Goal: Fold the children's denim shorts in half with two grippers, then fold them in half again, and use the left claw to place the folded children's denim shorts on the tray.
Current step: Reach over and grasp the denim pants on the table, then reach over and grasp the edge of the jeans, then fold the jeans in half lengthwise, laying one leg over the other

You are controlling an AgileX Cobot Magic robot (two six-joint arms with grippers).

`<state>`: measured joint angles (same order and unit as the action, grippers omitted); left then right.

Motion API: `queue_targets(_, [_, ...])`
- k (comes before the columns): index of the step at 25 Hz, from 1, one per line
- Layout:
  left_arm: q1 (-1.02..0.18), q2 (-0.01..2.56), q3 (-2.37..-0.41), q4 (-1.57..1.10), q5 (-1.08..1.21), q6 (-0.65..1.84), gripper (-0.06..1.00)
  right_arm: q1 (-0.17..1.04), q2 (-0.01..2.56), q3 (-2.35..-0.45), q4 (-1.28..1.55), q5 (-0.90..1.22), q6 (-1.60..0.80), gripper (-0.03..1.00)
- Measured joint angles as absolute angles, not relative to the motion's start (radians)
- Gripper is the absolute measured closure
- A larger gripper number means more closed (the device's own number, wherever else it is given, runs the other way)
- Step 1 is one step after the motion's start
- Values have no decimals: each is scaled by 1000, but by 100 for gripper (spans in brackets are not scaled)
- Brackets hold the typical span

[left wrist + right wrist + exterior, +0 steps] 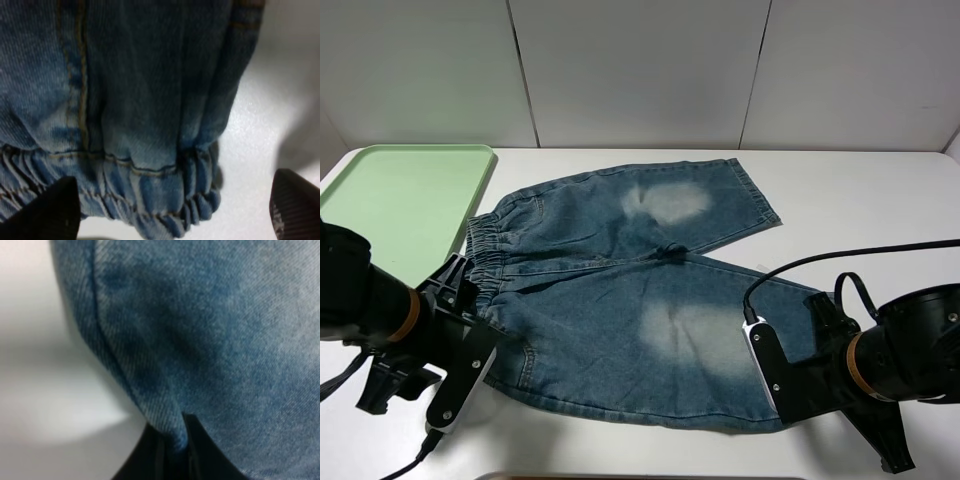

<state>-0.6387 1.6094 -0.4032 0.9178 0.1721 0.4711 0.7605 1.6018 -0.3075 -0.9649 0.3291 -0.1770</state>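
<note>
Shorts (620, 290) spread flat on table (860, 190) beside tray (390, 195)

The children's denim shorts (610, 300) are showing matt, coarse twill cloth, washed blue-grey, with tan thread running along the seams and the elastic waistband (150, 185) puckering into soft ridges. The tray (380, 200) is looking like smooth pale-green plastic with a slight sheen. The left gripper (175, 202) is showing black, finely ribbed fingertips (295, 207). The table (860, 190) is appearing white and matt.
</note>
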Motion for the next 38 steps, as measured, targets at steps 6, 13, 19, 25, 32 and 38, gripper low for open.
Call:
queue_targets(6, [-639, 1609, -403, 921, 172, 528, 36, 760, 1602, -307, -965, 329, -165, 96])
queue_targets(13, [-639, 1609, -401, 922, 173, 541, 59, 760, 1602, -307, -965, 326, -161, 96])
queue_targets(19, [-639, 1610, -401, 922, 156, 524, 53, 760, 1602, -307, -965, 321, -158, 96])
queue_targets(25, [-639, 1619, -401, 922, 128, 493, 41, 760, 1602, -307, -965, 319, -158, 96])
queue_targets(32, [-629, 1707, -441, 923, 151, 474, 40, 760, 1602, -307, -965, 319, -158, 96])
queue_targets(38, [-629, 1731, -462, 942, 173, 467, 46, 760, 1602, -307, -965, 312, -158, 96])
